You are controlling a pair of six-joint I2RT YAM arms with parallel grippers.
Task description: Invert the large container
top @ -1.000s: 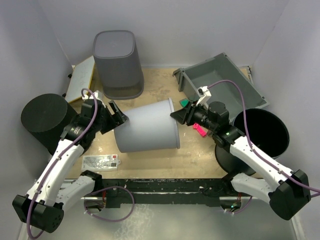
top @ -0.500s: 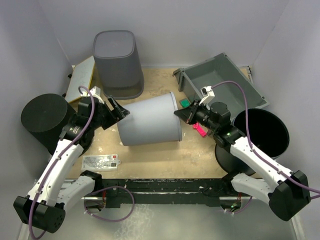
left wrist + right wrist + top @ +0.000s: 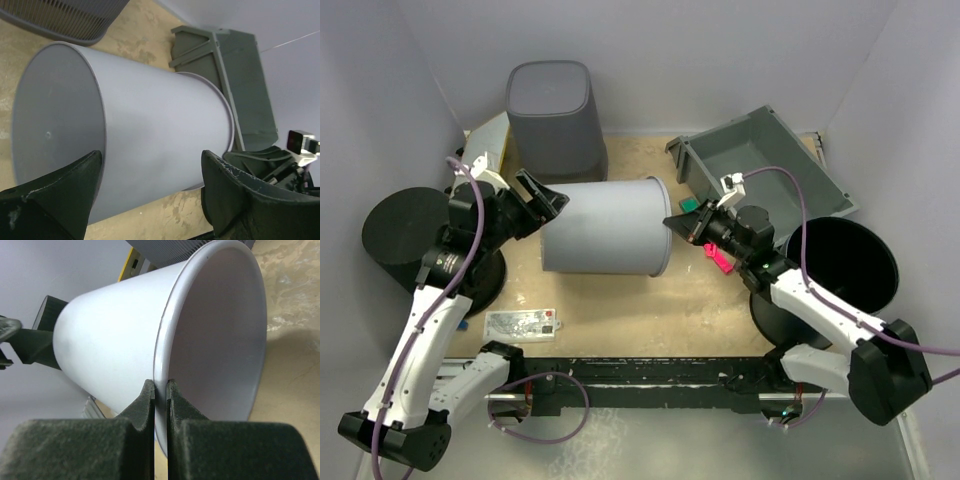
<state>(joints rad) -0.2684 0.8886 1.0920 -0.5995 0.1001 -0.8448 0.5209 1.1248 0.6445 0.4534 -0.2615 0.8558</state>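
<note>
The large light grey container (image 3: 605, 240) lies on its side in mid-table, closed base to the left and open mouth to the right. My right gripper (image 3: 672, 225) is shut on its rim, one finger inside and one outside, as the right wrist view shows (image 3: 160, 387) with the container (image 3: 115, 340) stretching away. My left gripper (image 3: 542, 200) is open at the base end. In the left wrist view its jaws (image 3: 151, 160) stand wide apart above the container (image 3: 150, 125), near the base.
A dark grey bin (image 3: 555, 125) stands upside down at the back. A grey tray (image 3: 770, 170) is at the back right. Black round bins stand at the left (image 3: 405, 235) and the right (image 3: 845, 265). A pink item (image 3: 718, 260) and a green item (image 3: 688, 205) lie near the right gripper. A packet (image 3: 520, 322) lies at the front left.
The container has swung so its base end moved back and to the left. My left gripper moved back with the base end. My right gripper kept hold of the rim.
</note>
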